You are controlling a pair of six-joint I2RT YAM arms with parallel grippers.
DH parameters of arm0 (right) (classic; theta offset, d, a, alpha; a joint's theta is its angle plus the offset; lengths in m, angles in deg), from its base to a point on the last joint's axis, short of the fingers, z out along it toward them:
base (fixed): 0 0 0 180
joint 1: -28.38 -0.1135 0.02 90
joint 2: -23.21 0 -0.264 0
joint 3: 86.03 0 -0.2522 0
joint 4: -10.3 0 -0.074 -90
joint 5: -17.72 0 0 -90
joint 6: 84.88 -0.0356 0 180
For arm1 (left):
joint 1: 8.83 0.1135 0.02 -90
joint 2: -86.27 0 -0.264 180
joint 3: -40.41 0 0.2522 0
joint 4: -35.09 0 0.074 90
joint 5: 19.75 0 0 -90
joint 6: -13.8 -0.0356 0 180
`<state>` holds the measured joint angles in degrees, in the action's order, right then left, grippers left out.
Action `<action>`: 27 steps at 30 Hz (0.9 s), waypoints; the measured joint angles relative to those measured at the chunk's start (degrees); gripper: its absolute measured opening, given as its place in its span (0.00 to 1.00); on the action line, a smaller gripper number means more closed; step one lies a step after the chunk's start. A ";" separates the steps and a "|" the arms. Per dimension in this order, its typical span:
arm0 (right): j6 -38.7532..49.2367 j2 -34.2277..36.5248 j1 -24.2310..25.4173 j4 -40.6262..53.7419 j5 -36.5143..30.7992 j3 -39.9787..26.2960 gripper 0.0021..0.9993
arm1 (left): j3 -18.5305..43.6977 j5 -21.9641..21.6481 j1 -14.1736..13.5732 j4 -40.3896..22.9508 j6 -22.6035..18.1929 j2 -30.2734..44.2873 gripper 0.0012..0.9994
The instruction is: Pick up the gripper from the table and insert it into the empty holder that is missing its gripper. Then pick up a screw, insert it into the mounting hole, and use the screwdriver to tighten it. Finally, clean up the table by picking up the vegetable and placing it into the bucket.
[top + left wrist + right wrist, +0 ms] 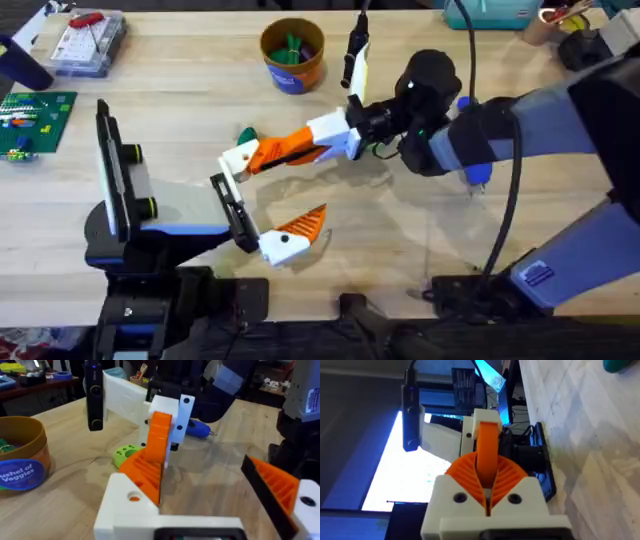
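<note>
My right gripper (285, 152) reaches in from the right, its white-and-orange jaws shut on the loose gripper (243, 160). The smooth orange blade (487, 452) sits between my ribbed pads. Its white block base (127, 507) is at the far end of the black holder (232, 212) on the left arm; whether it is seated I cannot tell. The holder's near end carries one ribbed orange finger (296, 232), and nothing lies between. A green vegetable (247, 135) lies on the table just behind the right gripper. The bucket (292, 55) stands at the back with green items inside.
A blue screwdriver (199, 429) lies on the table under the right arm. A tall black plate with yellow-ringed knobs (115, 170) stands at the left. A clear parts box (85, 40) and a green circuit board (35, 115) sit far left.
</note>
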<state>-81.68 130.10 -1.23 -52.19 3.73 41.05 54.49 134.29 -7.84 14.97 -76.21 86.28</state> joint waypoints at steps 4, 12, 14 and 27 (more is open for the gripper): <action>0.59 0.02 -0.48 0.04 -0.77 0.00 0.01 | 0.00 0.10 0.02 -0.06 0.00 0.00 1.00; 1.17 0.02 -2.54 0.20 -2.32 0.00 0.01 | 0.00 0.80 0.02 -0.16 -0.02 0.00 1.00; 1.17 0.02 -3.07 0.28 -2.68 0.00 0.01 | 0.00 1.09 0.02 -0.26 -0.07 0.00 1.00; 4.86 0.00 -3.59 9.05 -0.82 -3.98 0.01 | 0.00 1.27 0.55 -0.32 -0.22 0.00 1.00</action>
<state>-76.82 130.10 -4.83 -43.14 2.90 37.07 54.49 135.55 -7.29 14.65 -76.43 86.28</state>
